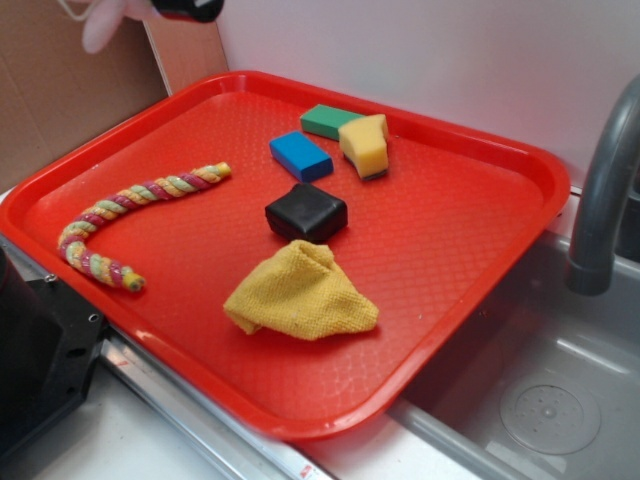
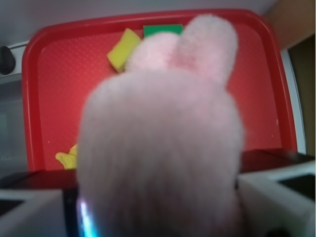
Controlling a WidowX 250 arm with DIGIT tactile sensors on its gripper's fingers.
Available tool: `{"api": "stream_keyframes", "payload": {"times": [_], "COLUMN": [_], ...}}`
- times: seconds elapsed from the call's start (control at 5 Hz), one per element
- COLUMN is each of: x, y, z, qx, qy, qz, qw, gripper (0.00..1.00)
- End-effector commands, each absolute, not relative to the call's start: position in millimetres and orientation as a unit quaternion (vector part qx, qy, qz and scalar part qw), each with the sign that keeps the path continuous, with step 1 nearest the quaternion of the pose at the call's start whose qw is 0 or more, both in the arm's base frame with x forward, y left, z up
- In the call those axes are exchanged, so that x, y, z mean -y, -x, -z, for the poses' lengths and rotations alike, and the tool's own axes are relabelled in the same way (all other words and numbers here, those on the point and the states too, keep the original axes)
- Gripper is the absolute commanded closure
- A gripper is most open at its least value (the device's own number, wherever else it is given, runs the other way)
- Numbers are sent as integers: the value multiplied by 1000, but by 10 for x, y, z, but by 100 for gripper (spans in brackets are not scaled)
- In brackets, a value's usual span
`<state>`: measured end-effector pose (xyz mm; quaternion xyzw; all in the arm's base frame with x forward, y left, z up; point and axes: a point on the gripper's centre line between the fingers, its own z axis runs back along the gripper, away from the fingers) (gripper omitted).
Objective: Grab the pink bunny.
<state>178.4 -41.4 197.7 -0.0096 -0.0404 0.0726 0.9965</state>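
The pink bunny [image 1: 104,26] hangs in the air above the tray's far left corner, at the top edge of the exterior view. My gripper [image 1: 190,8] is shut on it, and only the gripper's dark lower end shows there. In the wrist view the pale-pink plush bunny [image 2: 163,128] fills the middle of the frame, ears pointing away, squeezed between my gripper's [image 2: 158,202] two fingers. The red tray [image 2: 49,98] lies well below it.
On the red tray [image 1: 450,260] lie a twisted pink-yellow-green rope [image 1: 130,215], a blue sponge [image 1: 300,156], a green sponge [image 1: 328,120], a yellow sponge [image 1: 365,145], a black block [image 1: 306,212] and a yellow cloth [image 1: 300,292]. A grey faucet [image 1: 600,200] and sink [image 1: 540,400] are at the right.
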Motion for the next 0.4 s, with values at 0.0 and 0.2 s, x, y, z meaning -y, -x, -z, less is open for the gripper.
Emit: {"api": "stream_keyframes", "payload": {"times": [0.0,0.2], "x": [324,257], "y": [-1827,-1890], "z": [-2015,-2012], "qx": [35,37], "qy": [29,23], "qz": [-66,-70], "qw": [997,997], "gripper": [100,100]}}
